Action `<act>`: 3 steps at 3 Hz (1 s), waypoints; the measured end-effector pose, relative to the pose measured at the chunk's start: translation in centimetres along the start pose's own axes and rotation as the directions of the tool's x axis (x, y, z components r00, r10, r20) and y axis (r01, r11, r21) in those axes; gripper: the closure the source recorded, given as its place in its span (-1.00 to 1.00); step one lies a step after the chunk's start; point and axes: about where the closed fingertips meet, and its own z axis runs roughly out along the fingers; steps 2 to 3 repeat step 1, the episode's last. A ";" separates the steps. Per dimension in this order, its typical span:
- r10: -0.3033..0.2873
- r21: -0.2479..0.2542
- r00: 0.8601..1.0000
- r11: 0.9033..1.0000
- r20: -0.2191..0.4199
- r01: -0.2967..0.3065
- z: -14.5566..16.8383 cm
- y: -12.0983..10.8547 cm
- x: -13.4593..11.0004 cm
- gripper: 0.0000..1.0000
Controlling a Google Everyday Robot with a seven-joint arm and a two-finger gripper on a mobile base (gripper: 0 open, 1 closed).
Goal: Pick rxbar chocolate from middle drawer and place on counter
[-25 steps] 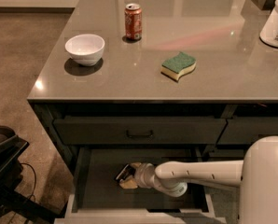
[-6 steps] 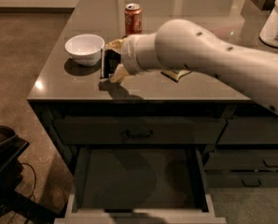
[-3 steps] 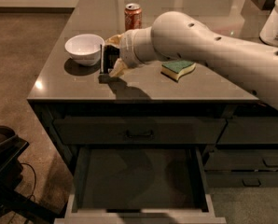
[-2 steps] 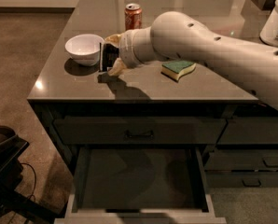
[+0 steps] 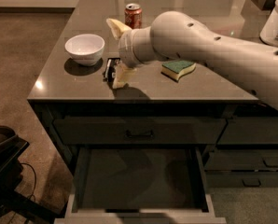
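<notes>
Camera view looks down on the desk point(image 5: 204, 85), where the white arm point(image 5: 213, 45) reaches in from the right and ends in the jaws over the left part of the slab. The jaws stand wide apart and clamp nothing: one of the pale fingers point(image 5: 114, 27) points up and away toward the far side, the other rests low near the front edge.

The rxbar chocolate point(image 5: 110, 69) lies flat on the desk, just to the left of the lower finger, outside the gap between the jaws. Whether wrapper and finger touch cannot be told.

Left of the jaws, just beyond the bar, sits a white bowl point(image 5: 85, 48). Behind the jaws stands a red can point(image 5: 133, 15). Right of the jaws, partly under the arm, lies a green-and-yellow sponge point(image 5: 178, 69). Well off to the right stands a white container point(image 5: 276, 17).

Below the jaws, under the desk front, the middle drawer point(image 5: 129, 176) stands pulled out, its dark floor bare.
</notes>
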 end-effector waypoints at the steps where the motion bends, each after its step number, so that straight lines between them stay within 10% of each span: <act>1: 0.000 0.000 1.000 1.000 0.000 0.000 0.0 0.0 0.0 -1.00; 3: 0.000 0.000 1.000 1.000 0.000 0.000 0.0 0.0 0.0 -1.00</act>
